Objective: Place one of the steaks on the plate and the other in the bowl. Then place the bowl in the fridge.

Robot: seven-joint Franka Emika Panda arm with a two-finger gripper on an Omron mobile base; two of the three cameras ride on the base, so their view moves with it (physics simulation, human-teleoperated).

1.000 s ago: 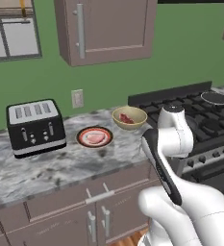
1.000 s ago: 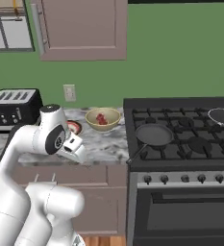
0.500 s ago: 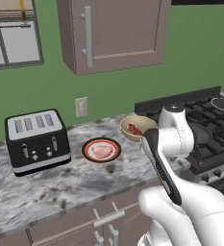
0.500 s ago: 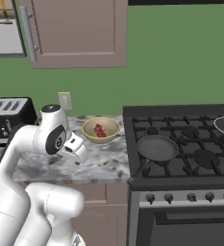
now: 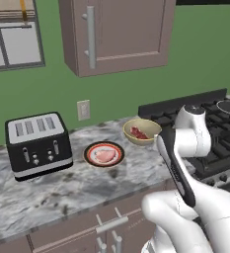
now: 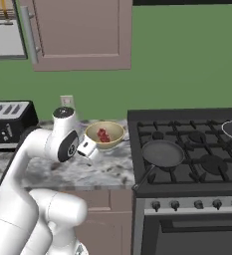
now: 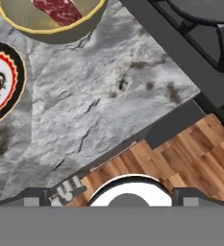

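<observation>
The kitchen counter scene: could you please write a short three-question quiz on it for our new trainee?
1. True or false: both steaks are already placed, one on the plate and one in the bowl.
2. Which steak lies in the bowl? A pale pink; B deeper red.
3. What stands left of the plate in the left base view?

Key: 1 true. 2 B, the deeper red steak; the pale pink steak is on the plate. 3 the toaster.
</observation>
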